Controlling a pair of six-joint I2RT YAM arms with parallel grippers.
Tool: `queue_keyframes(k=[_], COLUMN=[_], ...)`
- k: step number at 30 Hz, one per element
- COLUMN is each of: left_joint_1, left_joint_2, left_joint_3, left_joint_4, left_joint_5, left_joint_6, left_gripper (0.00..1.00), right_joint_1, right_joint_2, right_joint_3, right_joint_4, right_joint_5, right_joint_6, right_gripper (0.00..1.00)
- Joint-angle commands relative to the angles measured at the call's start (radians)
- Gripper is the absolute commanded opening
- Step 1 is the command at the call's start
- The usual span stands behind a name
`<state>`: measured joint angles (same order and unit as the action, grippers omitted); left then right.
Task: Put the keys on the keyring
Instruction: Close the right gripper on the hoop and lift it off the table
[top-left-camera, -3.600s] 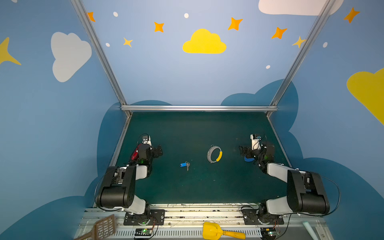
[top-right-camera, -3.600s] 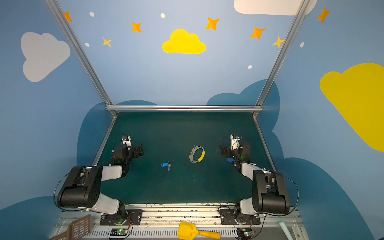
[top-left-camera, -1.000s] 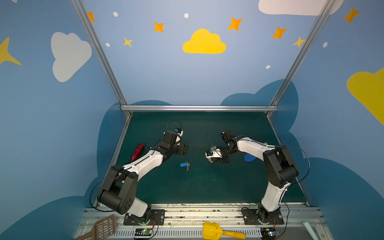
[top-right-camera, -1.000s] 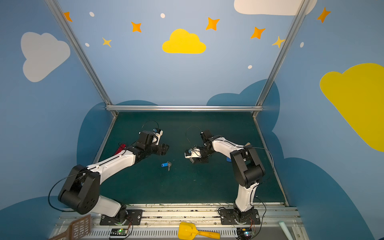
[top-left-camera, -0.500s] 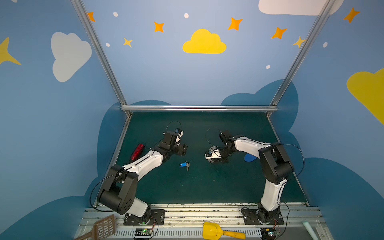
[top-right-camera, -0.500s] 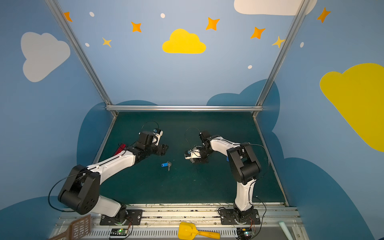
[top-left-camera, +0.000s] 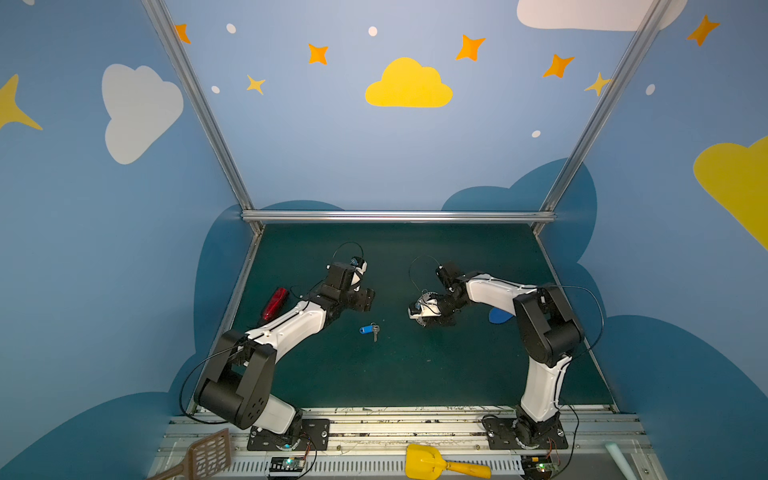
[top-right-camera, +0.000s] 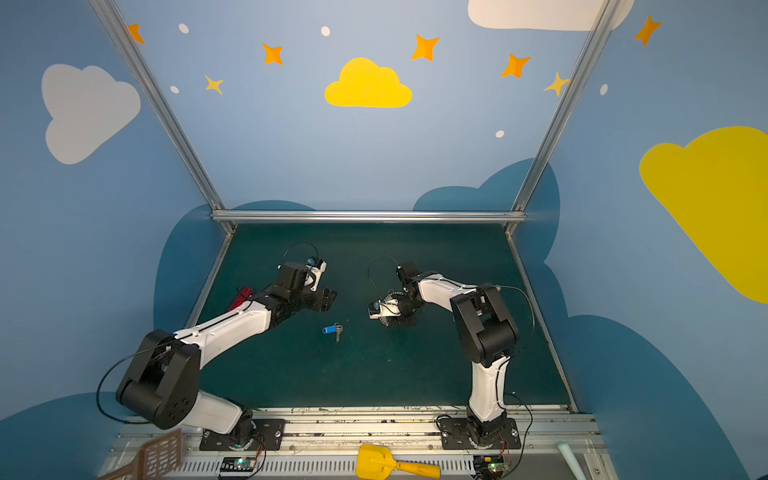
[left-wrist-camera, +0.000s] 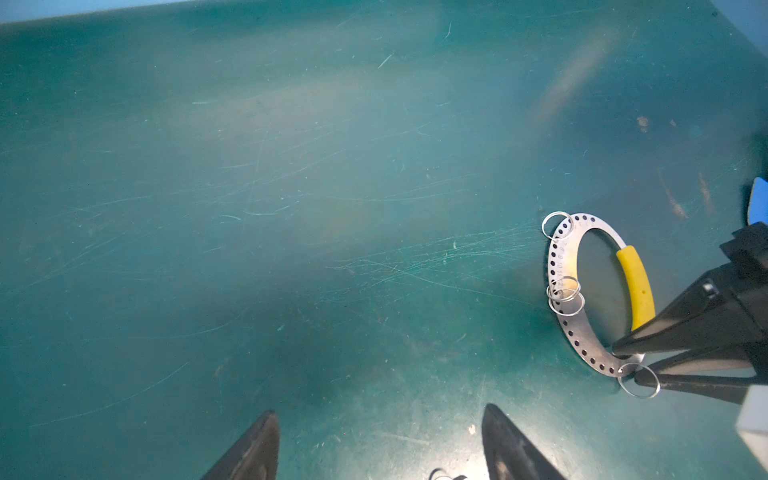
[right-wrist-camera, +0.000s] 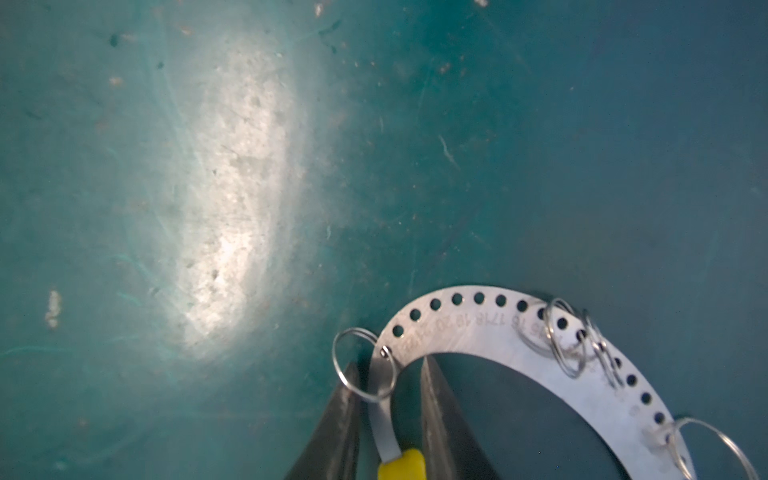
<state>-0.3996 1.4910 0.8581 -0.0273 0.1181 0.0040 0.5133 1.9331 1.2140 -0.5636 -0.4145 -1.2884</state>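
On the rail at the near left edge, a brown slotted spatula (top-left-camera: 203, 455). Further in, at the left side of the dark green worktop (top-left-camera: 395, 374), a red oblong thing (top-left-camera: 275, 302) beside the left arm.

Left tool (top-left-camera: 362, 300) (left-wrist-camera: 380, 409) left of centre, raised above the worktop, set wide and holding nothing. Only bare scratched green between its fingers (left-wrist-camera: 257, 444) in the left wrist view.

Keys (top-left-camera: 370, 330) (top-right-camera: 333, 330) flat on the worktop near the centre, between the two tools and a little nearer than both, touched by neither. Blue tag to the left, silver key to the right, a tiny ring joining them. Any print on the tag too small to read.

Keyring (left-wrist-camera: 559, 266) (right-wrist-camera: 478, 332) right of the keys and apart from them, flat on the worktop, largely covered by the right arm in both top views. Holes along the grey rim, several loose wire rings (right-wrist-camera: 361, 365) threaded through, yellow sleeve (left-wrist-camera: 636, 286) over one arc. Stamped numerals beside the holes: 17, 18, 19 and 20 legible in the right wrist view, the rest blurred.

Right tool (right-wrist-camera: 390, 362) (left-wrist-camera: 625, 363) set narrow, astride the thin band just beside the yellow sleeve, a sliver of gap on each side.

Near edge, right of centre, a yellow scoop (top-left-camera: 436, 465). Blue shovel (top-left-camera: 498, 316) on the worktop, half hidden by the right arm. Far right on the rail, a pale tube (top-left-camera: 619, 459).
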Motion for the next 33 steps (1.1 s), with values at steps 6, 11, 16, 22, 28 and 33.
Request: queue_keyframes(k=[6,11,16,22,28,33], left_joint_1=[0.0,-0.002,-0.004,-0.003,-0.007,-0.011], left_joint_2=[0.031,0.044,0.049,0.057,0.052,0.037], left_joint_3=[0.023,0.036,0.042,0.046,0.05,0.056], left_joint_4=[-0.003,-0.008,-0.008,-0.011,-0.014,-0.02], left_joint_5=[-0.008,-0.001,0.002,0.001,0.0,0.01], left_joint_6=[0.002,-0.004,-0.01,-0.015,-0.016,-0.009], left_gripper=[0.76,0.75,0.75,0.74,0.74,0.72], right_joint_1=[0.01,0.011,0.011,0.009,0.007,0.007], right_joint_2=[-0.03,-0.052,-0.058,-0.059,-0.089,-0.138], right_joint_3=[-0.014,-0.035,-0.041,-0.044,-0.06,-0.072], right_joint_4=[0.017,0.039,0.033,0.032,0.054,0.056], right_joint_5=[-0.013,-0.032,-0.048,-0.044,-0.057,-0.087], right_joint_6=[-0.023,-0.034,-0.042,-0.045,-0.044,-0.045], right_gripper=[0.27,0.27,0.23,0.14,0.08,0.01])
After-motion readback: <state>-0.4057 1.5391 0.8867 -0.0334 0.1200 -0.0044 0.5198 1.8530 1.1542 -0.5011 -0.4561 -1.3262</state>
